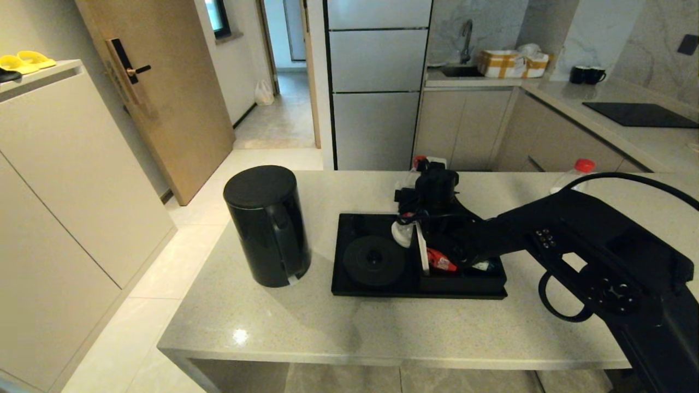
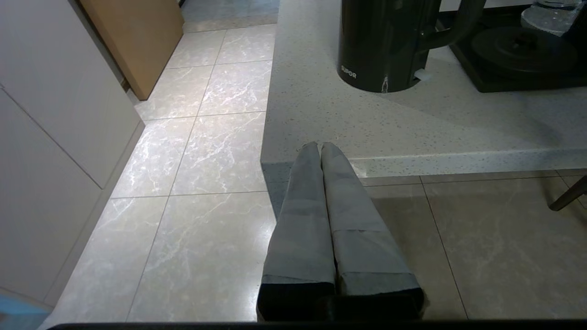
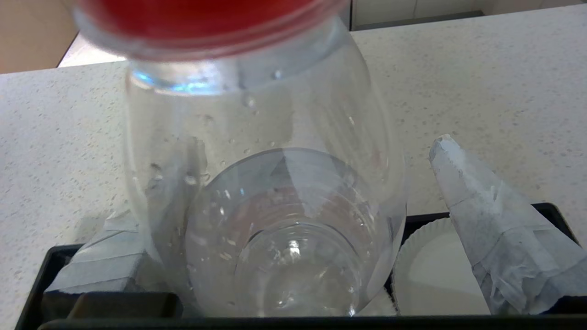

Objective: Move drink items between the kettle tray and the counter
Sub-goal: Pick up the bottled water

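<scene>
Stood in a small kitchen with a floor of pale grey marbled tiles (image 1: 164, 262). Held a tall cream cabinet (image 1: 71, 180) on the left, with yellow slippers (image 1: 27, 60) on top. Showed a light brown wooden door with a black handle (image 1: 158, 93) beside an open hallway (image 1: 284, 109). Had a tall silver-grey fridge (image 1: 377, 82) at the back, then a pale worktop with a sink and tap (image 1: 464, 54), a taped cardboard box (image 1: 510, 63), two black mugs (image 1: 587, 75) and a black glass hob panel (image 1: 641, 114).
</scene>
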